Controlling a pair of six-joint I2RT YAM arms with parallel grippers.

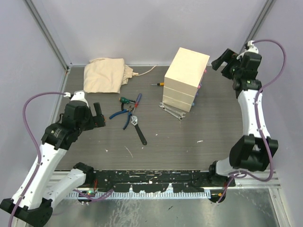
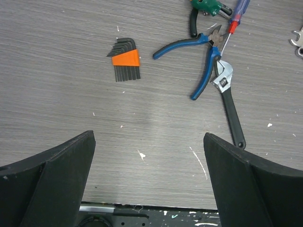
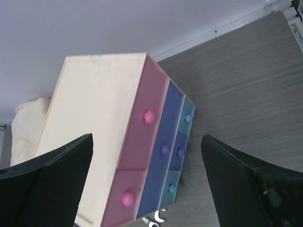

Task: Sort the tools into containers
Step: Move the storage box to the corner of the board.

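The cream chest (image 1: 185,78) stands at the back centre, its pink (image 3: 142,137), blue (image 3: 165,156) and light-blue (image 3: 187,118) drawers all closed. Two silver spanners (image 1: 173,112) lie at its foot, and an orange-handled screwdriver (image 1: 157,83) lies just left of it. Left of centre lie blue-handled pliers (image 2: 199,61), a black-handled adjustable wrench (image 2: 227,94), a green tool with a black grip and a blue-and-red-handled screwdriver (image 2: 239,14). My left gripper (image 2: 149,156) hangs open over bare table, left of these tools. My right gripper (image 3: 147,142) is open in the air, facing the drawer fronts.
A set of black hex keys in an orange holder (image 2: 125,60) lies left of the pliers. A folded cream cloth (image 1: 106,74) sits at the back left. Grey walls close the table at the back and sides. The black front rail (image 1: 151,182) runs between the arm bases.
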